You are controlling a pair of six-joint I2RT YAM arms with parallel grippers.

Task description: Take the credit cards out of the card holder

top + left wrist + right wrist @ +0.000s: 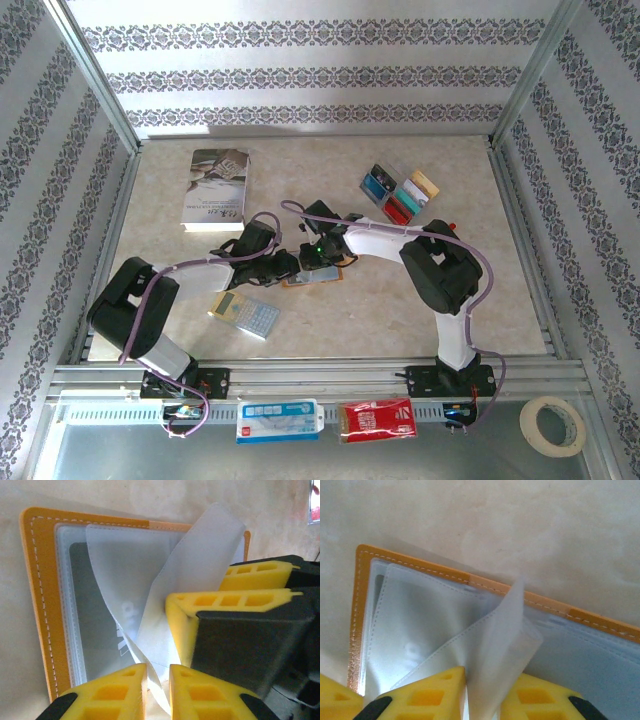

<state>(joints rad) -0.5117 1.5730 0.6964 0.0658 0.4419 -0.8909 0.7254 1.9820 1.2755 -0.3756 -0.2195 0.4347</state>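
Observation:
The orange-tan card holder (318, 277) lies open on the table under both grippers, its clear plastic sleeves (125, 575) fanned up. A dark credit card (95, 630) with white lettering sits inside a lower sleeve. My left gripper (158, 672) is part open around one clear sleeve, low at the holder's edge. My right gripper (482, 677) is opening around another upright sleeve (507, 630), and its yellow fingers (225, 602) stand right beside the left ones. Several credit cards (400, 195) lie spread on the table at the back right, away from the holder.
A grey book (216, 188) lies at the back left. A grey-and-yellow calculator (246, 315) sits near the front left, close to the left arm. Metal frame posts and patterned walls bound the table.

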